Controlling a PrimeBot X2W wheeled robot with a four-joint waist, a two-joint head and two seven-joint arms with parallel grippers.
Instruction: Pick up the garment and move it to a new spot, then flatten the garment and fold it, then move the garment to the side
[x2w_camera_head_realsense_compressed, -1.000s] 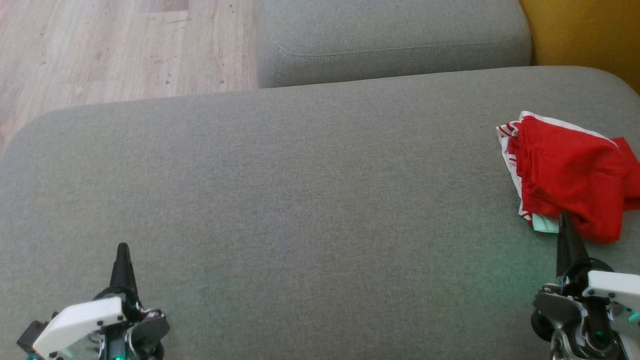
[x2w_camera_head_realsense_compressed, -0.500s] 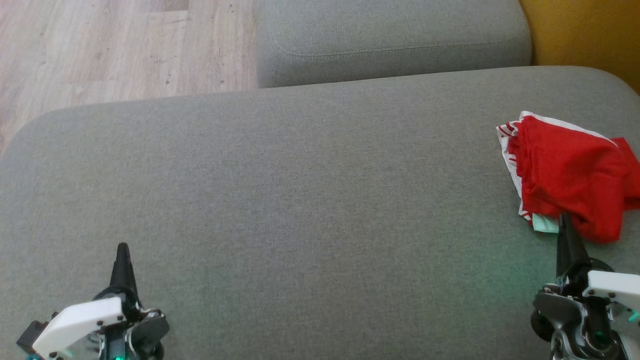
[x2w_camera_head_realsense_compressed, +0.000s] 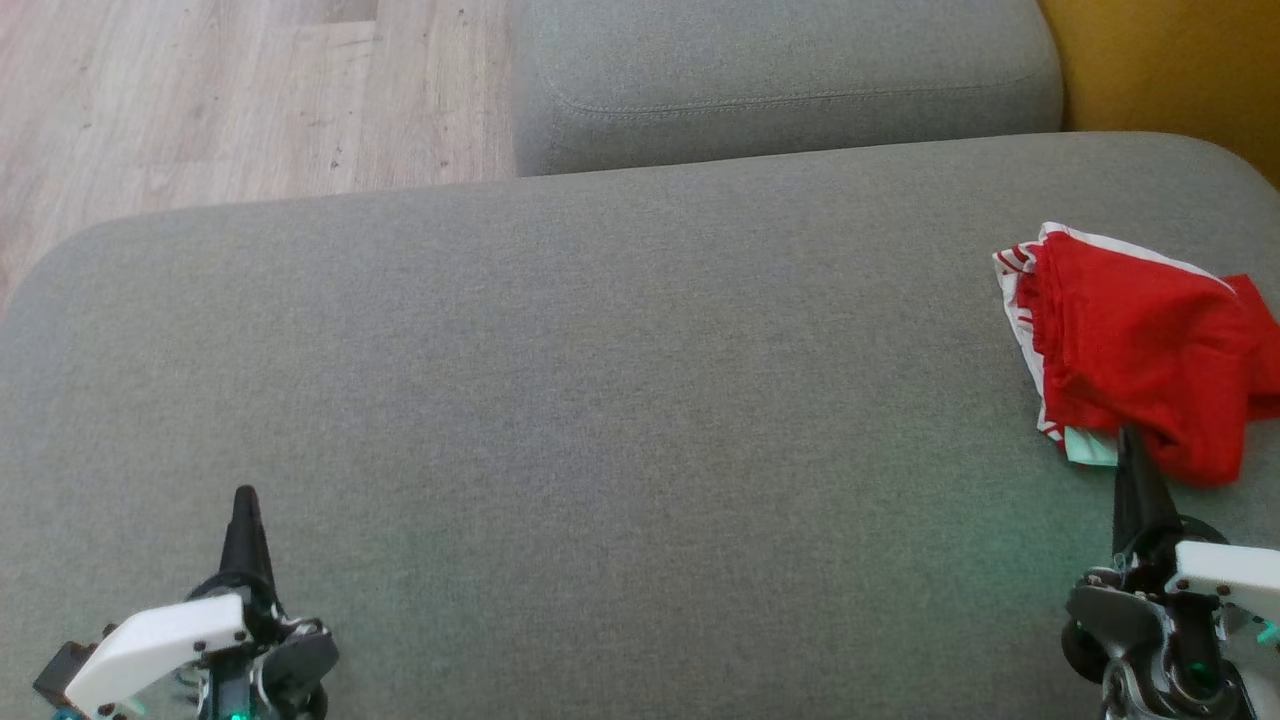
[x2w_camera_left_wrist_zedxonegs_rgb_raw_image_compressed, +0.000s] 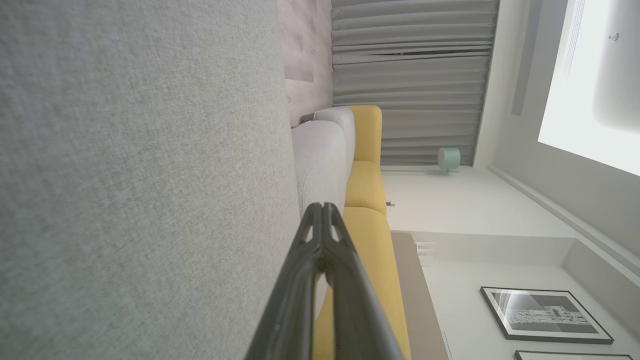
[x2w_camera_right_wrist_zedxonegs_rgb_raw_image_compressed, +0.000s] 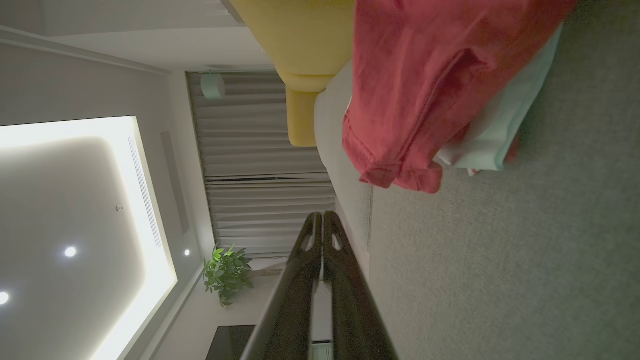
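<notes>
Head view, bottom edge first: the left gripper (x2w_camera_head_realsense_compressed: 245, 493) sits at the lower left, its two dark fingers pressed together into one point, holding nothing. At the lower right the right gripper (x2w_camera_head_realsense_compressed: 1131, 436) is likewise closed and empty. Its tip points up the frame at the near hem of the garment (x2w_camera_head_realsense_compressed: 1140, 345). The right wrist view shows the closed fingertips just short of that hem, with grey upholstery between them, so I judge there is no contact.

Beyond the grippers the wide grey seat cushion (x2w_camera_head_realsense_compressed: 600, 400) stretches across the frame. The garment, red with white striped trim and a pale mint layer peeking from under its near edge, lies at the middle right of the frame on the cushion's right end. It is a compact, layered bundle, partly cut by the frame's right edge, and it is neither spread out nor neatly squared.

Further up come a second grey cushion (x2w_camera_head_realsense_compressed: 780, 90) at the top centre, pale wood floor (x2w_camera_head_realsense_compressed: 200, 100) at the upper left and a yellow surface (x2w_camera_head_realsense_compressed: 1180, 60) at the upper right.

As for progress, the bundle off to the side and both grippers empty could mean the folded garment has been set aside. The loose, rumpled layers could equally mean that nothing has begun. The pictures alone do not settle which it is.
</notes>
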